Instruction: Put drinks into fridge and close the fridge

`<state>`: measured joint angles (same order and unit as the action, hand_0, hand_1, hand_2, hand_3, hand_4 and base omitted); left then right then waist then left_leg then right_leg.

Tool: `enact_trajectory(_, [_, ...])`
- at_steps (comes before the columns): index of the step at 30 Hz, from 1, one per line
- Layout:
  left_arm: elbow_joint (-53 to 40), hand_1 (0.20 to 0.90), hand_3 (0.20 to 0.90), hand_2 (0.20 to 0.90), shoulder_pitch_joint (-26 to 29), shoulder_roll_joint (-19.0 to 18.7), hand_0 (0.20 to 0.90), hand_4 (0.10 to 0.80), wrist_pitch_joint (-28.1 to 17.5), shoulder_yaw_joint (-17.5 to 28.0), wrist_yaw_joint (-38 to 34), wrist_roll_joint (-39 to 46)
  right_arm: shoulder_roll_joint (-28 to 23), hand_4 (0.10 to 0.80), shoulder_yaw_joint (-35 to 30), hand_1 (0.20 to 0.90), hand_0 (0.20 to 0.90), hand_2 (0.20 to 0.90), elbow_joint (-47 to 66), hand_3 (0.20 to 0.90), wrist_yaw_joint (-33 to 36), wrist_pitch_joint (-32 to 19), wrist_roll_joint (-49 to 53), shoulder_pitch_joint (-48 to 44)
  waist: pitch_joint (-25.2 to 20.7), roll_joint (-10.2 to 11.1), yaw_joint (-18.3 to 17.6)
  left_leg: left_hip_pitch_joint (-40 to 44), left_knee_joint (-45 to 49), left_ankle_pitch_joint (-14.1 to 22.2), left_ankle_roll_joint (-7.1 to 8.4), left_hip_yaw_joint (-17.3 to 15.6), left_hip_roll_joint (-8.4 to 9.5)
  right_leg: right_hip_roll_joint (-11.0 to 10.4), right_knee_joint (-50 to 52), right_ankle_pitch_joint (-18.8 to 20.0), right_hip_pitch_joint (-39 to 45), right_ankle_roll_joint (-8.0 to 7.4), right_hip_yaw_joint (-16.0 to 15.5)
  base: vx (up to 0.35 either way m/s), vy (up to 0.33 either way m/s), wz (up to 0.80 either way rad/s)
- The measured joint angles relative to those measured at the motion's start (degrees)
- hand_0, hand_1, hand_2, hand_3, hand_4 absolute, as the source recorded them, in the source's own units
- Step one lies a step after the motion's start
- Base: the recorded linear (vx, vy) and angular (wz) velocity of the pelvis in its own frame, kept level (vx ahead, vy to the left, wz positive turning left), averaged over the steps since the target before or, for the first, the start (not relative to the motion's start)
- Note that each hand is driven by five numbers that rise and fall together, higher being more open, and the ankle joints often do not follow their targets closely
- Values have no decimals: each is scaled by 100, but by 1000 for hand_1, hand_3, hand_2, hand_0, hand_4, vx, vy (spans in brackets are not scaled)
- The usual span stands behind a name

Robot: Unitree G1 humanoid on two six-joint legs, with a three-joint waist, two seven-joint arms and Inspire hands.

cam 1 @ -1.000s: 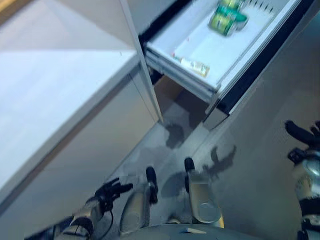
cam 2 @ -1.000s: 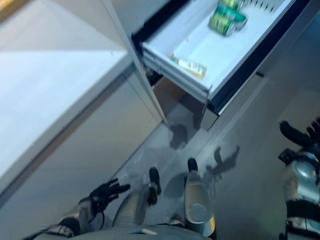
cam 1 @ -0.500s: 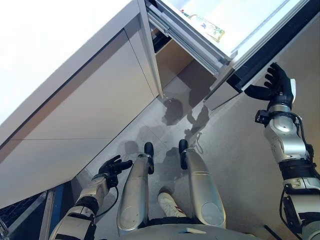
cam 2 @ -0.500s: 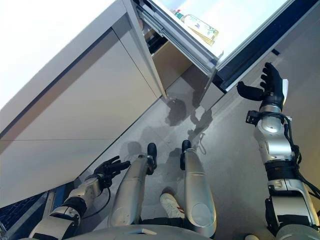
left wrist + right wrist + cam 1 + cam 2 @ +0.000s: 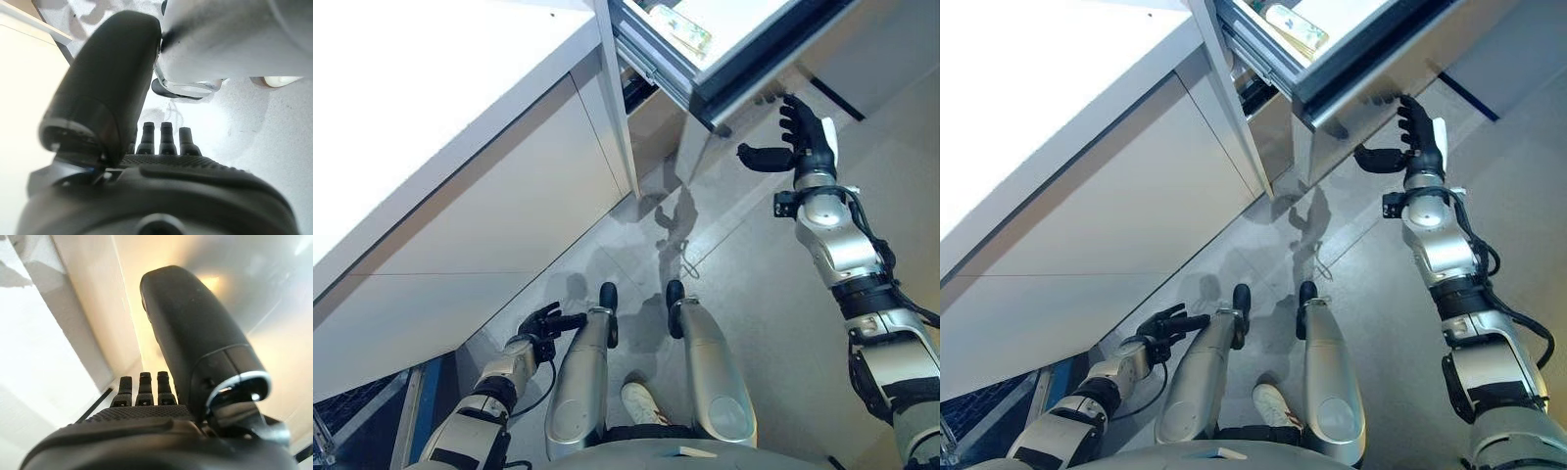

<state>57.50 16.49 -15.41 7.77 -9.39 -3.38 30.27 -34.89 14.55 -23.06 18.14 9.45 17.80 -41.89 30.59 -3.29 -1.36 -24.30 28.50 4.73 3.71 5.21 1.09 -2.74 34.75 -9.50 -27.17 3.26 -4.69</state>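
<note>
The fridge drawer (image 5: 756, 47) stands pulled out at the top of the eye views, its pale front panel (image 5: 1371, 76) facing down. A drink (image 5: 680, 27) with a green and yellow label lies inside near the drawer's front edge, also in the right eye view (image 5: 1295, 29). My right hand (image 5: 1417, 137) is raised, open and empty, its straight fingers reaching the drawer's front panel; the right wrist view shows its fingers (image 5: 142, 387) pointing at the pale panel. My left hand (image 5: 543, 321) hangs low beside my left leg, open and empty, as its wrist view (image 5: 161, 164) shows.
A white countertop (image 5: 431, 108) over pale cabinet panels (image 5: 489, 255) fills the left. A gap with a brown inner wall (image 5: 651, 122) lies under the drawer. Grey floor (image 5: 764, 323) spreads below the right arm. A person's white shoe (image 5: 639, 397) shows between my legs.
My right hand has moved forward, from apart below the drawer to its front panel. The whole view has shifted, so less of the drawer's inside shows. The left hand stays low.
</note>
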Motion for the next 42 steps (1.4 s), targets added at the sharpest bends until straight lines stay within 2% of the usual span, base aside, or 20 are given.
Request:
enact_trajectory(8, [-6,900,900,900,50,25,900,800,102,-221,3,0,356,800,711,900,900,900,-248,900,-361,7,4,-868,12,-48,325,399,-397,-162,105,238,7,-36,-238,-43,434,69,-244,25,20,16])
enact_trajectory(11, [-6,900,900,900,77,34,900,800,100,-274,0,-70,557,800,1053,900,900,900,-248,900,-593,-227,20,-1167,9,-53,479,496,-487,-195,121,269,1,-49,-299,-50,555,80,-331,16,0,14])
enact_trajectory(13, [14,900,900,900,105,7,900,800,105,-382,-20,-121,715,800,1039,900,900,900,-390,900,-272,-246,83,-1168,8,-52,478,571,-501,-206,125,323,-7,-55,-374,-51,699,82,-413,12,16,19])
enact_trajectory(18, [-16,900,900,900,256,-11,900,800,103,-441,-24,-339,642,800,1075,900,900,900,-522,900,-61,-294,89,-1175,7,-53,581,701,-719,-293,45,318,-3,-74,-478,-61,798,108,-433,15,40,5])
enact_trajectory(22, [-25,900,900,900,165,-25,900,800,115,-435,-21,-345,619,800,1043,900,900,900,-613,900,135,-321,142,-1007,-1,-49,592,1118,-1030,-353,-14,319,-41,-72,-751,-54,1210,99,-501,22,42,9])
enact_trajectory(24, [-57,900,900,900,86,-27,900,800,111,-428,-20,-342,590,800,925,900,900,900,-575,900,123,-426,213,-900,-5,-48,587,1251,-1169,-377,9,262,-76,-57,-880,-35,1331,79,-499,35,43,-1])
enact_trajectory(25, [-115,900,900,900,5,-25,900,800,114,-404,-20,-331,587,800,650,900,900,900,-395,900,94,-558,345,-614,-23,-27,608,1388,-1326,-439,48,233,-96,-41,-1006,21,1445,47,-496,62,55,-2])
enact_trajectory(28, [-378,900,900,900,-358,11,900,800,93,-277,-23,-308,610,800,69,900,900,900,-12,900,-41,-779,624,345,-77,-1,597,1903,-1779,-525,29,163,-116,-6,-1406,98,1922,-53,-444,82,74,-6])
enact_trajectory(30, [-488,900,900,900,-719,79,900,800,87,-109,-26,-294,715,800,-309,900,900,900,110,900,-172,-886,598,1190,-433,57,586,2060,-2056,-539,-10,88,-127,13,-1688,131,2054,-107,-391,58,64,-12])
enact_trajectory(31, [-514,900,900,900,-990,139,900,800,66,1,-50,-286,784,800,-527,900,900,900,102,900,-239,-933,551,1973,-845,102,552,2142,-2275,-558,-53,24,-127,22,-1925,169,2139,-164,-353,27,43,-15])
enact_trajectory(33, [-499,900,900,900,-1304,158,900,800,74,105,-86,-282,922,800,-712,900,900,900,-85,900,-280,-935,484,2717,-1088,171,437,2464,-2524,-571,-78,-81,-150,37,-2236,215,2474,-227,-303,2,31,-16])
enact_trajectory(36, [-415,900,900,900,-1828,73,900,800,79,332,-61,-289,1213,800,-795,900,900,900,-927,900,-351,-870,440,3862,-1730,398,158,2877,-2941,-546,-116,-250,-199,111,-2835,321,2912,-295,-201,-19,2,-20])
enact_trajectory(39, [-35,900,900,900,-1792,-3,900,800,-53,453,93,-291,1488,800,-823,900,900,900,-2232,900,-391,-806,367,4203,-1983,556,29,3168,-3150,-548,-117,-364,-225,169,-3305,477,3286,-310,-122,-42,-8,-18])
enact_trajectory(42, [302,900,900,900,-1708,-3,900,800,-282,463,318,-323,1737,800,-920,900,900,900,-3621,900,-599,-771,117,4389,-2252,551,-43,3264,-3328,-561,-141,-389,-269,210,-3492,554,3366,-326,-76,-41,5,-8])
